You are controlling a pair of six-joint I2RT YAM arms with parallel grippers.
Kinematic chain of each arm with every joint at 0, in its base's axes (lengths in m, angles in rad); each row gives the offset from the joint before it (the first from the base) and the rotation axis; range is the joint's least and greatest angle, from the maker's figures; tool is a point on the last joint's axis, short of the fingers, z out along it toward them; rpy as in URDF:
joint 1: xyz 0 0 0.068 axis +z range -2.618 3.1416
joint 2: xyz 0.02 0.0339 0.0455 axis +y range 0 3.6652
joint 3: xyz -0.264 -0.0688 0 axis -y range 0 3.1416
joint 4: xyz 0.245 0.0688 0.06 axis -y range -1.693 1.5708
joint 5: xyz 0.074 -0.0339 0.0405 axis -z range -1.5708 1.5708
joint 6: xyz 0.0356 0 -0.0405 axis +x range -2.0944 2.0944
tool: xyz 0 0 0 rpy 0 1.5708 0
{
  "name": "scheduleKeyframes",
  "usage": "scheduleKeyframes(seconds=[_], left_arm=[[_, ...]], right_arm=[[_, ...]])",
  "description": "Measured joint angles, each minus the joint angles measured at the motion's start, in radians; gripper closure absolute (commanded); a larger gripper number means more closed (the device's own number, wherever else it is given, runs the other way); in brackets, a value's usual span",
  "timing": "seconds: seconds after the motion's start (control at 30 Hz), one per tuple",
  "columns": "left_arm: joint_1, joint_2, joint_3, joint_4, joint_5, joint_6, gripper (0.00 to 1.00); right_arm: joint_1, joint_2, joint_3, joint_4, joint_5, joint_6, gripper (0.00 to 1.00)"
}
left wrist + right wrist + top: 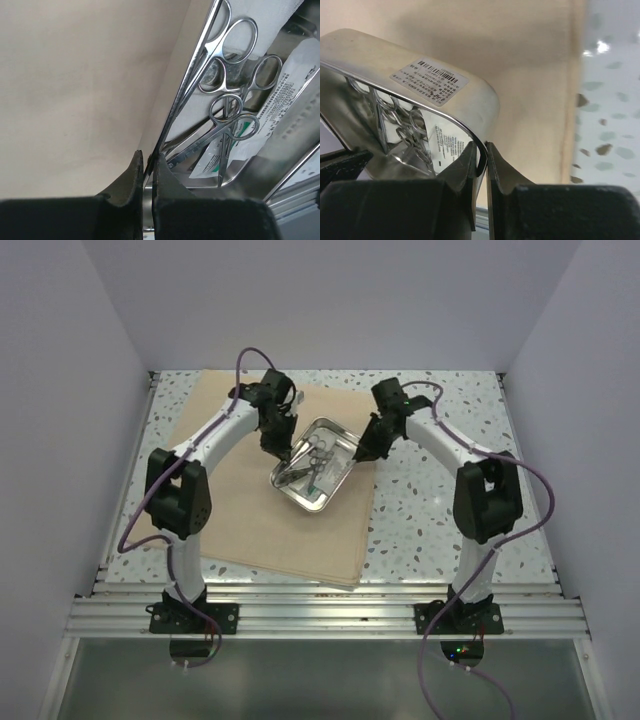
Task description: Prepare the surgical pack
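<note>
Steel tray [322, 498] holds packets [295, 85] half hidden under scissors [197, 148], print too blurred.

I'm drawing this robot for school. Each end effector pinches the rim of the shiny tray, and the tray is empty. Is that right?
Not quite: the tray is not empty. The left wrist view shows steel scissors and a sealed packet inside it. The left end effector and right end effector do each pinch its rim.
</note>
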Motion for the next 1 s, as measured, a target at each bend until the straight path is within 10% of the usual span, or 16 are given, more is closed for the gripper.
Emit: scheduleKeyframes(seconds=[0.73,1.0], left_arm=[[0.234,0.206,0.13,-0.176,-0.164,0.202,0.98],[0.242,0.221,0.147,-0.079,-0.206,0.128,0.61]], right_arm=[[0.232,0.336,0.162,0.234,-0.031,0.309,1.0],[0.291,0.336,0.182,0.172,-0.092,0.222,0.44]])
